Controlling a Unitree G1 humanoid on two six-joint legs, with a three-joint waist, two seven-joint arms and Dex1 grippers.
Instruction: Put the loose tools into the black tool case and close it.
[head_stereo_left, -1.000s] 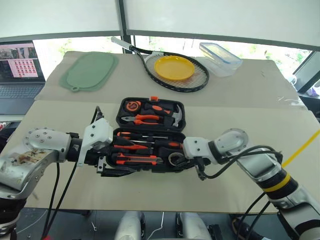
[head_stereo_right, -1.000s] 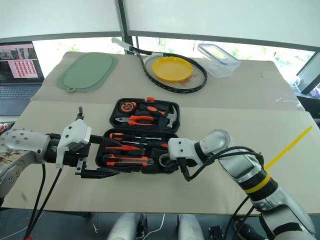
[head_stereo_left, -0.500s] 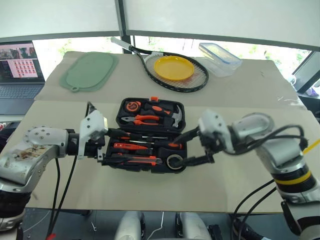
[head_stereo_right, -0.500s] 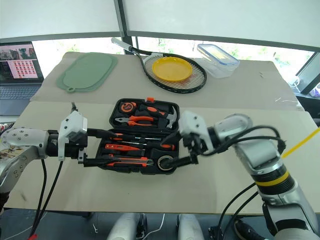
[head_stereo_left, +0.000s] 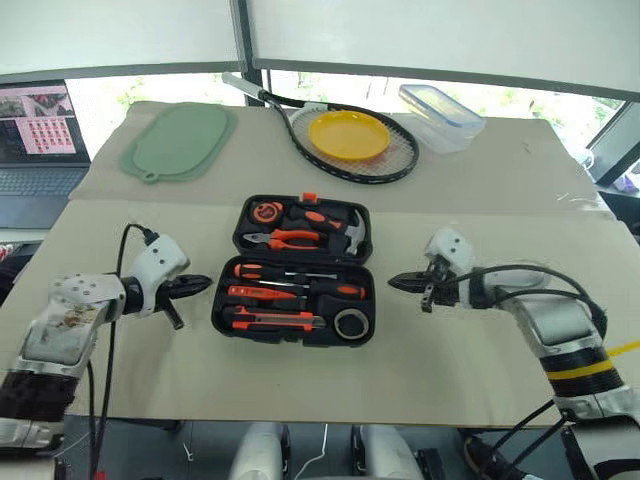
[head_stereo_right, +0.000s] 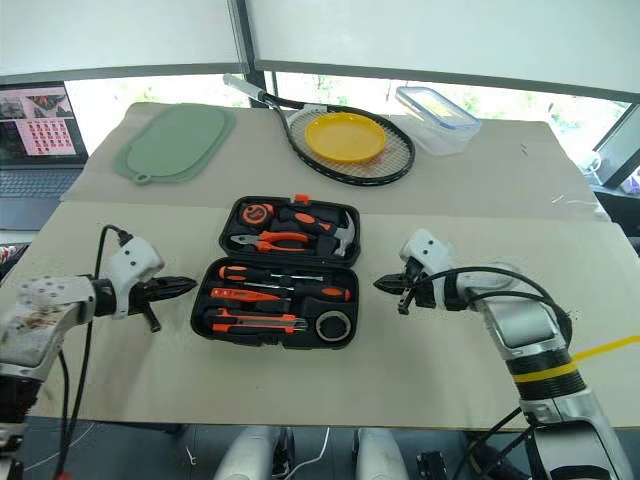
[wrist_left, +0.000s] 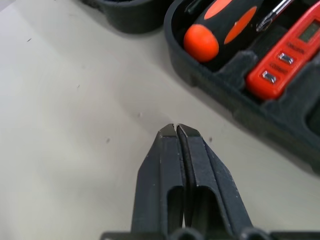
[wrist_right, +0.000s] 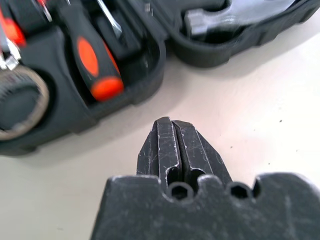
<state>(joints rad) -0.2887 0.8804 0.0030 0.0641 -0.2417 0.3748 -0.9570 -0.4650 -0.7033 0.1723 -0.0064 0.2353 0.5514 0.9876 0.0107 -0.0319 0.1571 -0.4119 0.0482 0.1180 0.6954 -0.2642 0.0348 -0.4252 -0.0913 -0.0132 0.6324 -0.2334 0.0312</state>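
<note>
The black tool case (head_stereo_left: 290, 338) lies open in the middle of the table. Its near half holds two screwdrivers with orange-and-black handles (head_stereo_left: 262, 270) (head_stereo_left: 335, 290), a slim orange screwdriver (head_stereo_left: 250, 293), the utility knife (head_stereo_left: 275, 320) and the dark tape roll (head_stereo_left: 350, 323). My left gripper (head_stereo_left: 200, 284) is shut and empty, just off the case's left side, pointing at it. My right gripper (head_stereo_left: 395, 281) is shut and empty, just off its right side. In the left wrist view a screwdriver handle (wrist_left: 220, 25) lies beyond the shut left gripper (wrist_left: 176, 129). The shut right gripper (wrist_right: 170, 122) faces another handle (wrist_right: 95, 65).
The case's far half holds the pliers (head_stereo_left: 285, 238), hammer (head_stereo_left: 350, 228) and round tape measure (head_stereo_left: 265, 211). Beyond it lie a racket (head_stereo_left: 395, 165) with a yellow plate (head_stereo_left: 348, 135), a clear box (head_stereo_left: 440, 117) and a green mat (head_stereo_left: 180, 141). A laptop (head_stereo_left: 40, 140) is at the left.
Both grippers have pulled away from the case's near half, the left one leftwards and the right one rightwards, and both have gone from open to shut. The case stays open.
</note>
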